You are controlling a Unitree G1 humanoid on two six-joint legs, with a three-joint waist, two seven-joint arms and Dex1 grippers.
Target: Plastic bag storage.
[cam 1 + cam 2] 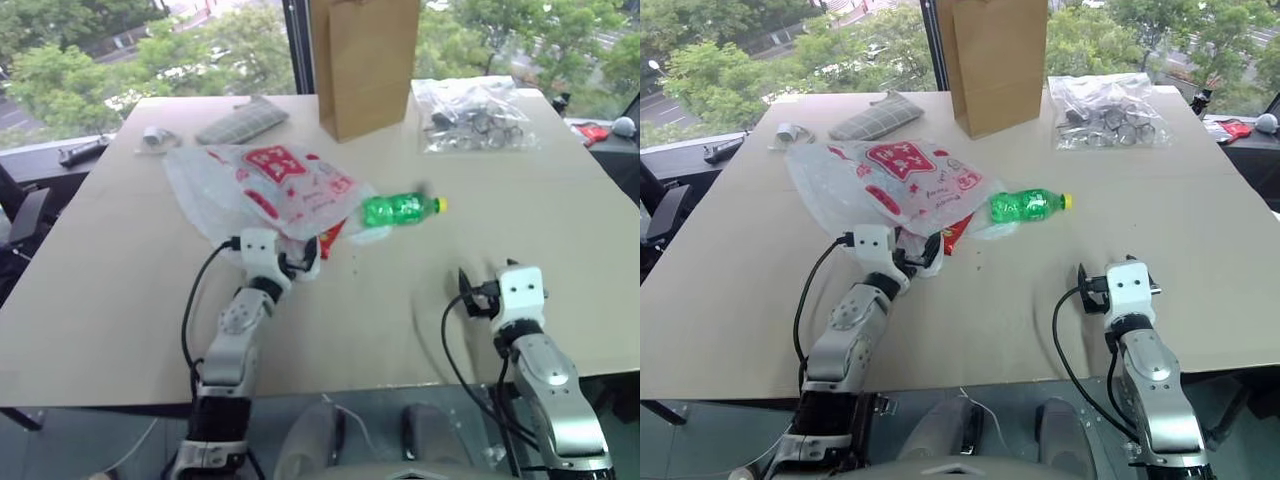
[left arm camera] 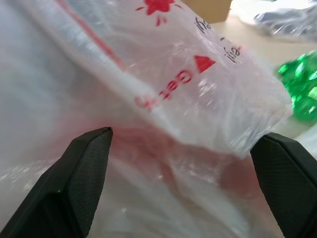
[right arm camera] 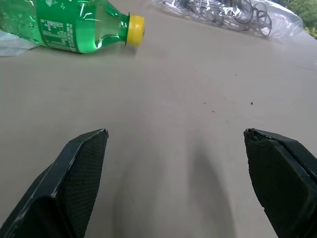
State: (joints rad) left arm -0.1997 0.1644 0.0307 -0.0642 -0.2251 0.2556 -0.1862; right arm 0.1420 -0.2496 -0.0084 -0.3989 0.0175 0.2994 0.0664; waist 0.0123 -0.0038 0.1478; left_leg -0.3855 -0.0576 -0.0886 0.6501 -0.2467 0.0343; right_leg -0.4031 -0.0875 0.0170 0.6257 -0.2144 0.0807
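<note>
two grippers, both mine, over one tan table (image 1: 120,300). item one: plastic bag (image 1: 265,185), crinkly translucent white film with red square and oval patches, lying crumpled on the table left of centre, in front of the tall brown paper bag (image 1: 365,60). item two: left gripper (image 2: 183,173), fingers (image 2: 81,171) spread wide, level and pushed up against the near edge of the plastic bag; film lies between the two fingers in my left wrist view, but they are not closed on it, and whether the pads touch it i cannot tell. item three: right gripper (image 3: 181,173), fingers (image 3: 79,171) likewise spread wide, holding nothing, over bare table well to the right of the plastic bag. item four: green plastic bottle (image 1: 400,209) with a yellow cap, on its side, its base just beside the right edge of the plastic bag, cap pointing right, some way ahead of my right gripper. item five: clear bag of small dark parts (image 1: 475,115), far right part of the table, beside the paper bag. item six: grey checked cloth (image 1: 240,120) at the far left, near the far edge. item seven: small grey object (image 1: 157,136) left of the cloth, kind not made out.
</note>
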